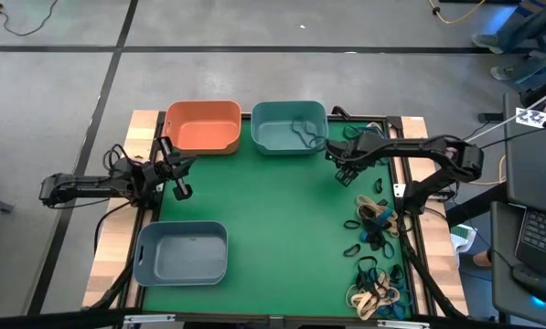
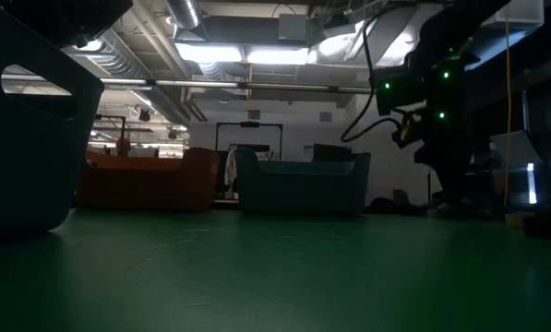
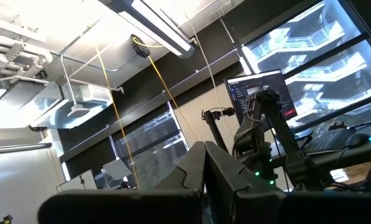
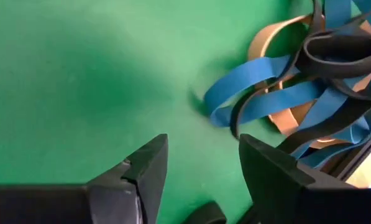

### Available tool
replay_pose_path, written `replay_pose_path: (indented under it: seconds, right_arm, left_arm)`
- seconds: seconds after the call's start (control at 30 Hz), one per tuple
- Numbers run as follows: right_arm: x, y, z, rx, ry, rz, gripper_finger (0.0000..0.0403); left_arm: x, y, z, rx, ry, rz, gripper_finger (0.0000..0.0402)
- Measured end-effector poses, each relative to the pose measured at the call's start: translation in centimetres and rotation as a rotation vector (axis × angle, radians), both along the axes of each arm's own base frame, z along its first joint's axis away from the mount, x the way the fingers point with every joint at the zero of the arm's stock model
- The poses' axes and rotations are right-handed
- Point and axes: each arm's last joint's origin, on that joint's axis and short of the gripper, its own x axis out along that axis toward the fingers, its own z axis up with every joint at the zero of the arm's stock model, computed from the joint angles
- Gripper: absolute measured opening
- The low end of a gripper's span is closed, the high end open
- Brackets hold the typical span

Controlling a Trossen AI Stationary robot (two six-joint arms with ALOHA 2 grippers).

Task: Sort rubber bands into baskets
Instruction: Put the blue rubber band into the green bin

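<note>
Three baskets stand on the green mat: orange (image 1: 204, 126) and teal (image 1: 289, 126) at the far edge, grey-blue (image 1: 181, 252) near left. A black rubber band (image 1: 302, 131) lies in the teal basket. Loose rubber bands (image 1: 373, 219) in black, blue and tan lie in heaps along the mat's right side, and more (image 1: 375, 292) lie near the front right corner. My right gripper (image 4: 201, 168) hangs open above the bare mat, pointing steeply down, its fingers short of a tangle of blue, tan and black bands (image 4: 297, 81). My left gripper (image 1: 176, 174) waits shut at the mat's left, beside the orange basket.
The wooden table frame (image 1: 417, 228) borders the mat just right of the bands. Bare mat (image 1: 282, 228) stretches between the baskets and the band heaps. In the low view the grey-blue basket's wall (image 2: 26, 138) stands close at the left.
</note>
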Motion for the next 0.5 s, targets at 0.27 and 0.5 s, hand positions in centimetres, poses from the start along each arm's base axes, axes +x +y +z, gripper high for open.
replay_pose_path:
  seconds: [0.27,0.5]
  right_arm:
    - [-0.6,-1.7,-0.9,0.031,-0.077,-0.06,0.0198]
    - [-1.4,-2.6,-1.8,0.053,-0.118,-0.114,0.0198]
  left_arm:
    - [0.0,0.0,0.0,0.0,0.0,0.0,0.0004]
    - [0.0,0.0,0.0,0.001,0.0,0.001,0.0004]
